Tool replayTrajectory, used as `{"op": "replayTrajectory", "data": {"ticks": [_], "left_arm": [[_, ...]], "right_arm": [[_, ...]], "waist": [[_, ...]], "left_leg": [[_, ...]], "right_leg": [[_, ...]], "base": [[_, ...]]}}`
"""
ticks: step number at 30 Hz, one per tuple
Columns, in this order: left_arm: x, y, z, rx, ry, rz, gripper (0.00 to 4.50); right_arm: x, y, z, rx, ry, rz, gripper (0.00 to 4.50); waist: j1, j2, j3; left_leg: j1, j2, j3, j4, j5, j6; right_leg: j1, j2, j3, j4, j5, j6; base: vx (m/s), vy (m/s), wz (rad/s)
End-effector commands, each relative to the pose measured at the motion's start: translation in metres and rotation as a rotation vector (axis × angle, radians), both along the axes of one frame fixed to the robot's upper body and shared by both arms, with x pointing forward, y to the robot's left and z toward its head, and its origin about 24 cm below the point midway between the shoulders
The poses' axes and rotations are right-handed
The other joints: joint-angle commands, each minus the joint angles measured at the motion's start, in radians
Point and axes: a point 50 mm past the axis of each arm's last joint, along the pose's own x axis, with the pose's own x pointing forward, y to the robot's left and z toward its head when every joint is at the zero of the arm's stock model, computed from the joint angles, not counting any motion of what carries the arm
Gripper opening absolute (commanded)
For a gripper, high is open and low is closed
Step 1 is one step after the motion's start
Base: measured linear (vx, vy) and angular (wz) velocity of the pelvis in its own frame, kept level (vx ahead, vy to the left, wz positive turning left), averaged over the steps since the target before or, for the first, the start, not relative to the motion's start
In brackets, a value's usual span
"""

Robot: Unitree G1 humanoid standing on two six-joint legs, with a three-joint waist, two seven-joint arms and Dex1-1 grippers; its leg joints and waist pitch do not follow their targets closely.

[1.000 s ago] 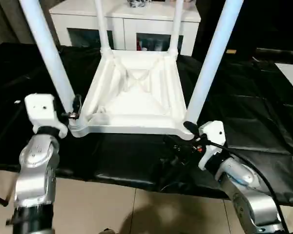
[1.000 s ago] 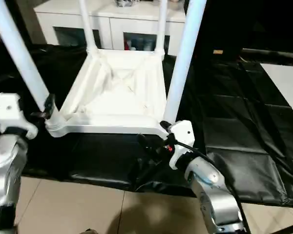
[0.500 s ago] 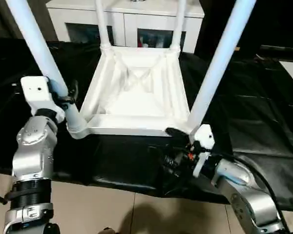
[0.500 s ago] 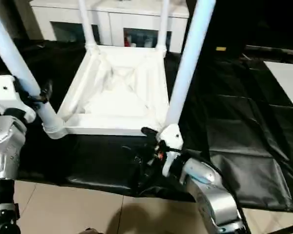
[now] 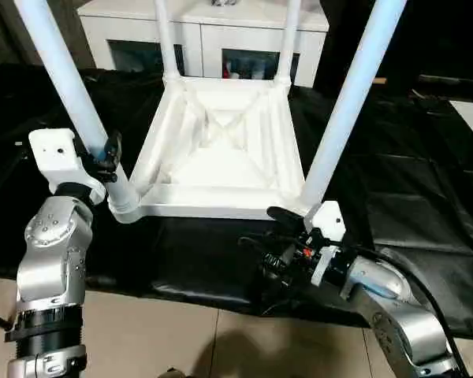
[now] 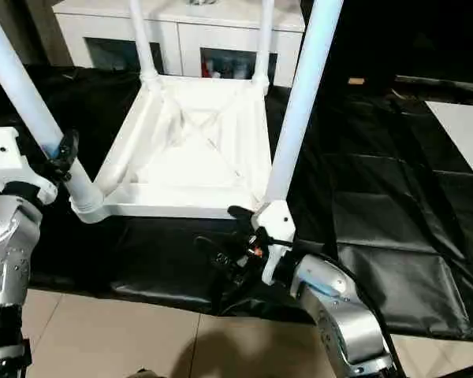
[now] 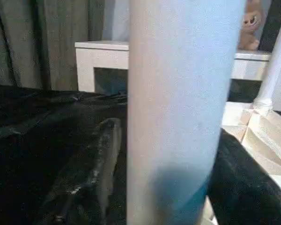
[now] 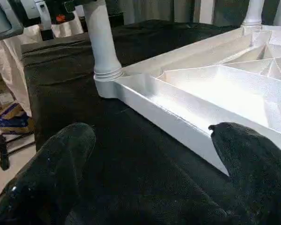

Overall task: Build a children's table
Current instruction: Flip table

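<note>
Our left gripper [image 5: 102,151] has its two black fingers clamped round the near-left long tapered white leg [image 5: 67,90], left of frame, while our right gripper [image 8: 150,173] gapes wide, holding nothing. The upturned white plastic children's table [image 5: 221,153] sits centre on black sheeting [image 5: 426,205]. We reckon a one-sided tug could skid or tip it.

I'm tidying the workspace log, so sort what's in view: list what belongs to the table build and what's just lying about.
Belongs to the job:
- children's table, upside down on the black cover, four legs up
- left gripper, around the near-left leg
- right gripper, open by the near edge

Just lying about:
- white cabinet behind
- black cover
- stuffed toy on the cabinet
</note>
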Motion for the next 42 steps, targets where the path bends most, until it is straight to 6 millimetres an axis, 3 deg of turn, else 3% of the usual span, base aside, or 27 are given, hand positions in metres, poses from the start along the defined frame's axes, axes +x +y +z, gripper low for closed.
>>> {"op": "replayTrajectory", "data": {"ticks": [1, 2, 8, 11, 13, 16, 18, 22, 25, 29, 35, 38, 42], "left_arm": [[-0.002, -0.001, 0.001, -0.002, 0.001, 0.008, 2.39], [-0.003, -0.001, 0.001, -0.016, 0.0, 0.004, 2.27], [0.001, -0.006, 0.002, -0.083, 0.011, -0.047, 1.9], [0.003, -0.014, 0.004, -0.223, 0.005, -0.087, 1.87], [0.004, -0.021, 0.006, -0.456, -0.027, -0.102, 1.87], [0.004, -0.032, 0.006, -0.638, -0.047, -0.105, 1.89], [0.003, -0.039, 0.005, -0.675, -0.048, -0.12, 1.89], [0.001, -0.054, 0.002, -0.714, -0.029, -0.149, 1.88], [0.0, -0.064, 0.001, -0.72, -0.007, -0.168, 1.86], [-0.001, -0.066, 0.003, -0.731, 0.002, -0.17, 1.86], [-0.002, -0.065, 0.003, -0.733, 0.006, -0.167, 1.86], [-0.003, -0.065, 0.003, -0.73, 0.009, -0.162, 1.86], [-0.004, -0.066, 0.004, -0.715, 0.011, -0.166, 1.86]], "right_arm": [[0.002, 0.0, 0.003, -0.005, -0.019, 0.007, 4.5], [0.002, 0.0, 0.003, -0.004, -0.019, 0.01, 4.5], [0.002, 0.002, 0.0, -0.011, -0.013, 0.011, 4.5], [0.002, 0.001, -0.003, -0.024, -0.009, -0.015, 4.5], [0.008, -0.003, -0.008, -0.031, 0.008, -0.115, 4.5], [0.012, -0.006, -0.015, 0.038, 0.08, -0.239, 4.5], [0.012, -0.006, -0.016, 0.074, 0.105, -0.273, 4.5], [0.018, -0.013, -0.02, 0.138, 0.159, -0.389, 4.5], [0.027, -0.015, -0.011, 0.297, 0.175, -0.465, 4.5], [0.034, -0.01, 0.002, 0.397, 0.156, -0.43, 4.5], [0.055, -0.004, 0.013, 0.509, 0.181, -0.497, 4.5], [0.08, 0.001, 0.019, 0.639, 0.27, -0.577, 4.5], [0.097, 0.013, 0.022, 0.707, 0.359, -0.562, 4.5]], "waist": [[0.004, 0.008, -0.058], [0.004, 0.004, -0.057], [0.005, 0.007, -0.056], [0.007, 0.008, -0.057], [0.008, 0.008, -0.058], [0.016, 0.002, -0.063], [0.025, 0.003, -0.064], [0.037, 0.009, -0.067], [0.034, 0.005, -0.066], [0.031, 0.001, -0.067], [0.022, 0.005, -0.068], [0.015, 0.005, -0.069], [0.017, 0.009, -0.074]], "left_leg": [[0.011, 0.028, -0.004, -0.093, -0.227, 0.001], [0.011, 0.028, -0.004, -0.093, -0.224, 0.002], [0.012, 0.028, -0.003, -0.095, -0.239, -0.004], [0.011, 0.028, -0.003, -0.093, -0.227, -0.008], [0.011, 0.028, -0.001, -0.091, -0.205, -0.012], [0.008, 0.022, 0.006, -0.081, -0.146, 0.016], [0.007, 0.022, 0.01, -0.078, -0.12, 0.036], [0.009, 0.027, 0.012, -0.077, -0.107, 0.041], [0.007, 0.029, 0.009, -0.083, -0.132, 0.03], [0.004, 0.026, 0.008, -0.08, -0.102, 0.029], [0.007, 0.024, 0.01, -0.079, -0.088, 0.021], [0.007, 0.023, 0.01, -0.08, -0.095, 0.011], [0.008, 0.022, 0.011, -0.074, -0.049, 0.016]], "right_leg": [[0.037, -0.047, 0.035, -0.074, -0.095, -0.198], [0.037, -0.047, 0.035, -0.075, -0.094, -0.197], [0.034, -0.046, 0.035, -0.077, -0.125, -0.193], [0.035, -0.047, 0.036, -0.074, -0.104, -0.2], [0.036, -0.048, 0.036, -0.069, -0.073, -0.213], [0.039, -0.047, 0.037, -0.068, -0.02, -0.229], [0.038, -0.046, 0.036, -0.068, -0.014, -0.233], [0.031, -0.043, 0.034, -0.068, -0.006, -0.216], [0.034, -0.045, 0.032, -0.068, -0.013, -0.196], [0.039, -0.043, 0.03, -0.064, 0.023, -0.174], [0.036, -0.042, 0.03, -0.063, 0.028, -0.184], [0.035, -0.042, 0.029, -0.061, 0.013, -0.191], [0.038, -0.04, 0.027, -0.052, 0.086, -0.191]], "base": [[0.0, 0.0, 0.0], [0.0, 0.0, 0.0], [0.0, 0.0, 0.0], [0.0, 0.0, 0.0], [0.0, 0.0, 0.0], [0.0, 0.0, 0.0], [0.0, 0.0, 0.0], [0.0, 0.0, 0.0], [0.0, 0.0, 0.0], [0.0, 0.0, 0.0], [0.0, 0.0, 0.0], [0.0, 0.0, 0.0], [0.0, 0.0, 0.0]]}}
